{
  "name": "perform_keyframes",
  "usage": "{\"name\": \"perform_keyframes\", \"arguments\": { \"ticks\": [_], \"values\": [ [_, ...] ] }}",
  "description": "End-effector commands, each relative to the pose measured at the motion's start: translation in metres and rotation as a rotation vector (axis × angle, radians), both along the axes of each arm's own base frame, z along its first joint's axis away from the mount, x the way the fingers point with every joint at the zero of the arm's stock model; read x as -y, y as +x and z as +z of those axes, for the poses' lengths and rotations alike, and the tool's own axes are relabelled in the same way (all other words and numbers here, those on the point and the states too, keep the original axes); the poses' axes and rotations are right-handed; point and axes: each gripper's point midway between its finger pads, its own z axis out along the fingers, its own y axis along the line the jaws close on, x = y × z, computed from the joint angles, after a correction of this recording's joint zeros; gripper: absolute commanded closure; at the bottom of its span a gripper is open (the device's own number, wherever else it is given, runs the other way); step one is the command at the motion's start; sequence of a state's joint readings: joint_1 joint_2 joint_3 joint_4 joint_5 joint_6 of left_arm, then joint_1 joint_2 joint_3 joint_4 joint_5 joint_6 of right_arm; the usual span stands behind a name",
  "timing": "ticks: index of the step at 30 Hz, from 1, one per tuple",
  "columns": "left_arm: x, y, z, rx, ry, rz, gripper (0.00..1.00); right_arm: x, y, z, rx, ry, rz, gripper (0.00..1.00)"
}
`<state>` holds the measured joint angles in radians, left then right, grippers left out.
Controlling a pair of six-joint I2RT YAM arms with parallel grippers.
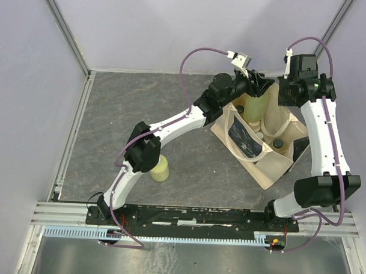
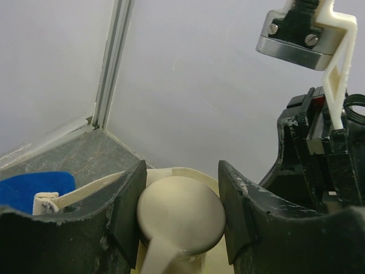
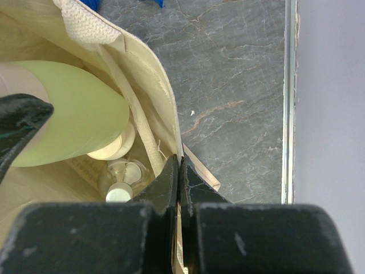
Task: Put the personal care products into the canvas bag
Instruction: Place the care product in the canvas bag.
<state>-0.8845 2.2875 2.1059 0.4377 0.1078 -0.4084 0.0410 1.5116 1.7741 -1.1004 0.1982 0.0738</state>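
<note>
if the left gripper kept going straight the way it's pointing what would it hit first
Beyond the bottle cap it grips, the left gripper faces only the enclosure wall; the right arm sits just beside that line, though depth is unclear.

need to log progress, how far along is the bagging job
Done: black-capped bottles already sit inside the canvas bag. In hand: the left fingers grip a yellow-green bottle by its cap over the bag's opening, while the right fingers pinch the bag's rim. Left: another yellow-green bottle standing on the table.
</note>
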Motion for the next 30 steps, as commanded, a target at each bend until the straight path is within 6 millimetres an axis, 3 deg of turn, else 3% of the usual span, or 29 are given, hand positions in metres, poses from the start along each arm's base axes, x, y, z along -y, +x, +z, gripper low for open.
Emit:
{"name": "perform_keyframes", "arguments": {
  "ticks": [1, 7, 20, 30],
  "values": [
    [-0.009, -0.040, 0.084, 0.070, -0.189, -0.058, 0.97, -0.001, -0.004, 0.001, 0.003, 0.013, -0.003, 1.00],
    [-0.011, -0.050, 0.118, 0.118, -0.233, -0.079, 0.97, -0.002, -0.002, -0.001, -0.002, 0.021, 0.001, 1.00],
    [-0.007, -0.063, 0.102, 0.082, -0.217, -0.111, 0.97, -0.001, -0.002, -0.001, -0.002, 0.015, -0.003, 1.00],
    [0.000, -0.074, 0.130, 0.176, -0.264, -0.175, 0.97, -0.001, 0.001, -0.001, -0.002, 0.018, -0.002, 1.00]
  ]
}}
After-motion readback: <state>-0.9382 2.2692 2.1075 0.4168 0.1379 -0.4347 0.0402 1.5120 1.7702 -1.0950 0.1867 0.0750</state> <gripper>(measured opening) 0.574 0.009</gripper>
